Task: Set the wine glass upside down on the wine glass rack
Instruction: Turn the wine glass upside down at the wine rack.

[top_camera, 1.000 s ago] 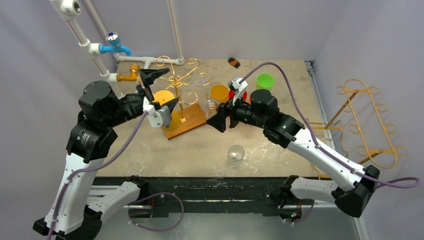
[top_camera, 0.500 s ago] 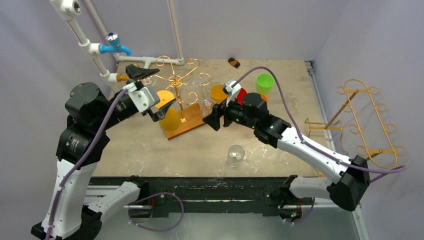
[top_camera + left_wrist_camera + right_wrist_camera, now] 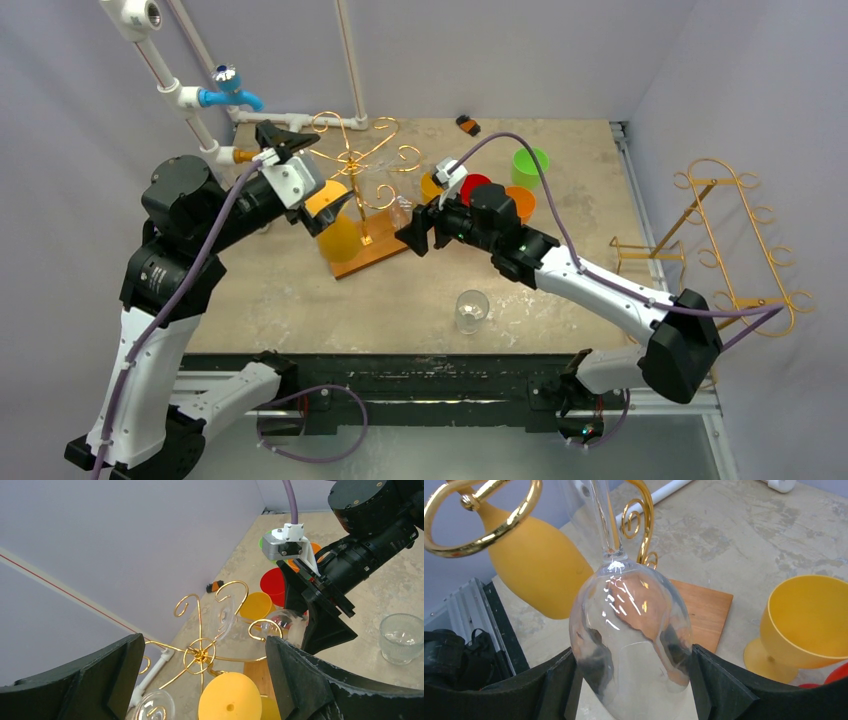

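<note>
A clear wine glass (image 3: 631,630) lies tilted, its bowl pinched between my right gripper's (image 3: 631,685) black fingers (image 3: 719,680). Its stem (image 3: 603,520) runs up beside a curled arm of the gold wire wine glass rack (image 3: 644,515). From above, the right gripper (image 3: 415,230) sits just right of the rack (image 3: 355,160). My left gripper (image 3: 305,178) hangs open over the rack's left side. In its wrist view the left gripper (image 3: 202,650) frames the rack's hub (image 3: 200,655), the glass's foot (image 3: 222,620) and a hanging yellow glass (image 3: 230,697).
The rack stands on a wooden base (image 3: 375,248). Behind the right arm are a yellow goblet (image 3: 432,183), red cup (image 3: 475,186), orange cup (image 3: 520,200) and green cup (image 3: 528,165). A clear tumbler (image 3: 471,310) stands near the front. A second gold rack (image 3: 735,240) sits off the table's right edge.
My right gripper has carried the wine glass leftward, up to the rack. The left gripper has drawn back and up a little, staying open.
</note>
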